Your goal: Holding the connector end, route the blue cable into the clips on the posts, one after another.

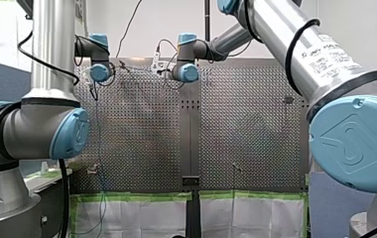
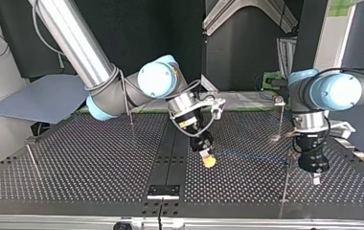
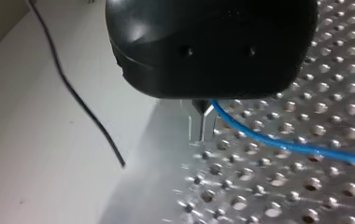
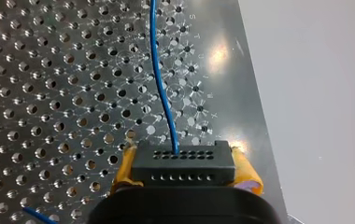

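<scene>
Near the middle of the perforated table point(image 2: 98, 158), my right gripper point(image 2: 209, 161) is clamped by its yellow pads point(image 4: 245, 168) on the black connector point(image 4: 183, 164). From it the blue cable point(image 4: 159, 84) runs thin and gently curved, low over the holes, toward my left gripper point(image 3: 202, 123) at the top view's right. Whether that one pinches the cable I cannot tell. No clip visibly holds cable, so routing seems barely begun. The near post point(image 2: 285, 187) and another post point(image 2: 31, 160) far left wait.
</scene>
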You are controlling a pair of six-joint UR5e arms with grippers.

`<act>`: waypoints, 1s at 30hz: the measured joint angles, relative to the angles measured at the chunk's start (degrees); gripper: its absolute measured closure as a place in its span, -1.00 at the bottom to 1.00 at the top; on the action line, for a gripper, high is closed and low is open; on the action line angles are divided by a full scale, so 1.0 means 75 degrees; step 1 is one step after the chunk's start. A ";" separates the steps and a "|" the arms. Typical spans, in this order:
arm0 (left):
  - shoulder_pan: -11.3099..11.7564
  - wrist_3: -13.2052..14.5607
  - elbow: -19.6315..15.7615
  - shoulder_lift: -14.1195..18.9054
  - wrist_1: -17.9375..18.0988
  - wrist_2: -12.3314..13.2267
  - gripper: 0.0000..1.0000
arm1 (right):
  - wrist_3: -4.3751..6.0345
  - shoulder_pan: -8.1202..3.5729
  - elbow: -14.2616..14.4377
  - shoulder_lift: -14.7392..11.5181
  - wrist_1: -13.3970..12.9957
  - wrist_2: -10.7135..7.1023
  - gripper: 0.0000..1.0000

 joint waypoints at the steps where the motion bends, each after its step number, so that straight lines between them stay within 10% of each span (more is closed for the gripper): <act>1: 0.0006 -0.0016 0.0021 -0.0033 0.0007 0.0014 1.00 | 0.0000 -0.0003 -0.0024 0.0012 0.0008 -0.0003 1.00; 30: 0.0045 -0.0192 0.0203 -0.0299 -0.0090 0.0092 1.00 | 0.0096 -0.0314 -0.0235 0.0086 0.0057 -0.0241 1.00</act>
